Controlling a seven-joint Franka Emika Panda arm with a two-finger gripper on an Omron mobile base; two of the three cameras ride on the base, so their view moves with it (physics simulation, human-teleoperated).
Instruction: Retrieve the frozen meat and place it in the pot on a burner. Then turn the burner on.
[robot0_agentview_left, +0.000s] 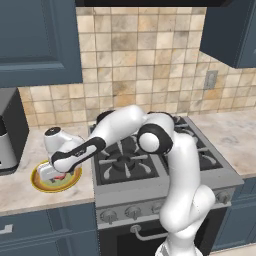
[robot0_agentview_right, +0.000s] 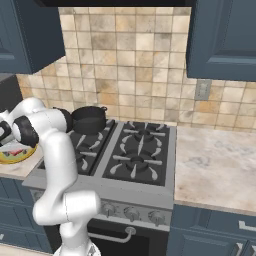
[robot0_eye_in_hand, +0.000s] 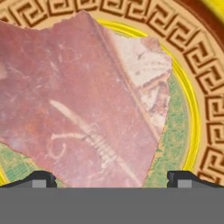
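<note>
While the claw (robot0_eye_in_hand: 111, 177) hangs spread wide just above the plate (robot0_agentview_left: 36, 183), the frozen meat (robot0_eye_in_hand: 78, 100) lies on that plate; the pot (robot0_agentview_right: 89, 119) sits on the stove's rear burner, well apart from the plate.

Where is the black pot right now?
The pot sits on the stove's back left burner, against the tiled wall in the right base view, well away from the plate on the counter left of the stove.

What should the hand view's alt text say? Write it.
A pinkish-red lump of frozen meat with pale patches lies close below the camera on a green, yellow-ringed plate with a key-pattern border. The open jaws' two dark tips straddle it.
</note>
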